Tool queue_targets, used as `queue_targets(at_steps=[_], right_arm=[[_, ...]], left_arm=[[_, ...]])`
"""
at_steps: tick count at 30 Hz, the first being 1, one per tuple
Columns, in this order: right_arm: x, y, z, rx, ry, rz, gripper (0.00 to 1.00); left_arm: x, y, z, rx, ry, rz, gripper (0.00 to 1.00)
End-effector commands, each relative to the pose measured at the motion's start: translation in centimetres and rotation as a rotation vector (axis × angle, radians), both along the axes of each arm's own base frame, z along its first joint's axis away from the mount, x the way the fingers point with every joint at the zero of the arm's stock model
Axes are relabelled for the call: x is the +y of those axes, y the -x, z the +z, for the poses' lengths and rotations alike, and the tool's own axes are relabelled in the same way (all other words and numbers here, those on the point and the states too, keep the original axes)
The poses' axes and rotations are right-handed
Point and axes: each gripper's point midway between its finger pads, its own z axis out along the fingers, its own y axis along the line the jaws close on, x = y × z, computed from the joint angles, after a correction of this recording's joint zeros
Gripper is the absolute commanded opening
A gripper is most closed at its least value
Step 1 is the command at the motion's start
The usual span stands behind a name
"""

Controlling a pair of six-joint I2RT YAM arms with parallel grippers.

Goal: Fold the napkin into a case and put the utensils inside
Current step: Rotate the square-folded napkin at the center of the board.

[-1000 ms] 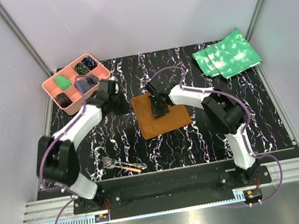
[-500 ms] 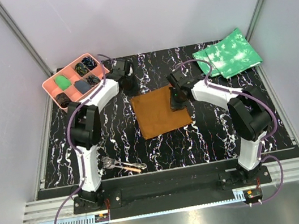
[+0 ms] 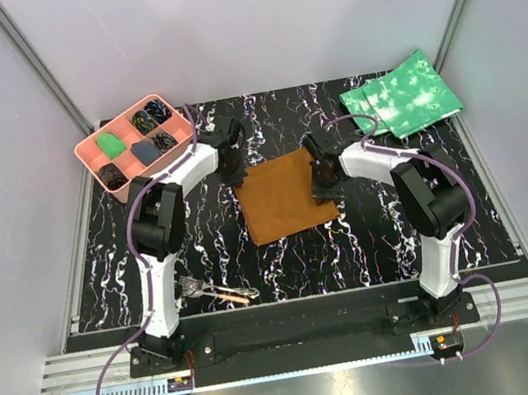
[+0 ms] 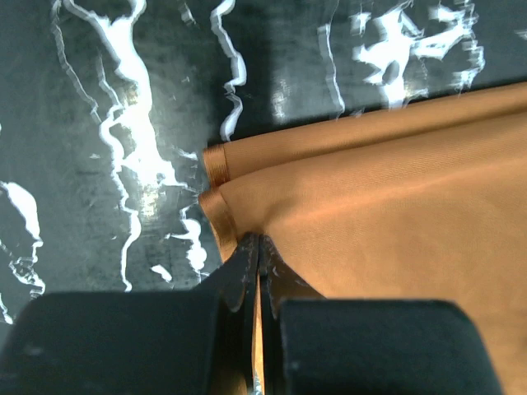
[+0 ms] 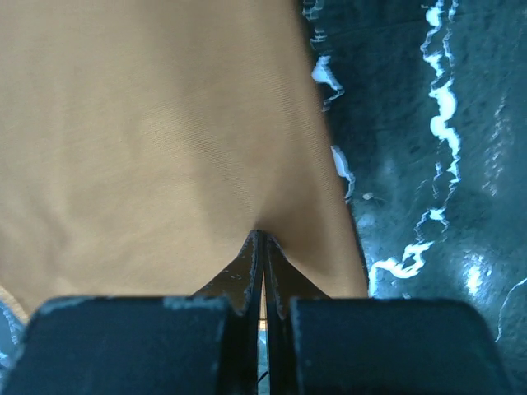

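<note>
The napkin (image 3: pixel 283 202) lay flat on the table (image 3: pixel 201 243), the left gripper (image 4: pixel 259 248) shut and empty near its far-left corner and the right gripper (image 5: pixel 262 240) shut and empty near its right edge. A clean fold would need both lifting together, cloth taut, edges matched.

Your overhead view is evenly bright and sharp, with soft shadows. In both wrist views you get patchy glare on the glossy black white-veined tabletop (image 4: pixel 305 82).
</note>
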Motion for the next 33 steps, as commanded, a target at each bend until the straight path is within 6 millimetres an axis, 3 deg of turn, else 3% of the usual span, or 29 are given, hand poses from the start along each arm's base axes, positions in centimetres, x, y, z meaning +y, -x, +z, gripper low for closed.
queue_targets(at_steps=[1,3,6,7,9,10,12,13,17,18,21,25,28,30,32,33], right_arm=[[-1.8,-1.6,-1.4,-0.001,0.068,0.010,0.00],[-2.4,-2.7,-1.4,-0.015,0.083,0.025,0.00],[-3.3,-4.6,-1.3,-0.044,0.116,0.033,0.00],[-3.6,-5.0,-1.5,-0.045,0.127,0.041,0.00],[-4.1,-7.0,-0.6,-0.094,0.155,0.074,0.00],[-4.4,-7.6,-1.0,-0.095,0.172,0.093,0.00],[-4.9,-9.7,0.1,-0.145,0.205,0.138,0.00],[-5.1,-10.2,-0.4,-0.141,0.215,0.153,0.00],[-3.6,-12.7,1.0,-0.198,0.174,0.229,0.00],[-3.1,-13.0,1.0,-0.200,0.154,0.243,0.00],[-1.2,-13.8,2.3,-0.227,0.066,0.271,0.00],[1.1,-14.1,4.2,-0.248,-0.056,0.283,0.00],[0.5,-13.9,5.9,-0.261,-0.052,0.220,0.02],[-0.3,-13.4,7.9,-0.275,-0.046,0.187,0.08],[-1.3,-12.3,8.2,-0.259,-0.032,0.149,0.12],[-2.1,-11.5,9.3,-0.258,-0.026,0.127,0.14]], left_arm=[[2.7,2.0,-2.3,0.062,-0.145,0.067,0.00],[3.0,3.4,-3.0,0.103,-0.141,0.080,0.00],[1.9,5.8,-3.3,0.151,-0.090,0.081,0.00],[0.9,6.4,-2.6,0.137,-0.074,0.078,0.00],[0.8,8.6,-2.9,0.161,-0.073,0.094,0.00],[0.0,9.1,-1.9,0.132,-0.056,0.089,0.00],[0.1,11.8,-2.7,0.165,-0.042,0.131,0.00],[-0.2,13.4,-2.7,0.158,-0.024,0.127,0.00],[-2.3,17.2,-3.0,0.182,0.057,0.145,0.00],[-3.7,18.3,-2.8,0.192,0.086,0.138,0.00],[-7.1,19.9,-2.3,0.212,0.176,0.099,0.00],[-11.5,20.5,-1.2,0.220,0.292,0.056,0.00],[-13.4,20.8,-0.1,0.220,0.357,0.047,0.00],[-13.6,20.4,1.6,0.177,0.382,0.043,0.00],[-13.2,20.2,2.8,0.134,0.389,0.021,0.00],[-13.1,20.1,4.4,0.104,0.402,0.004,0.00]])
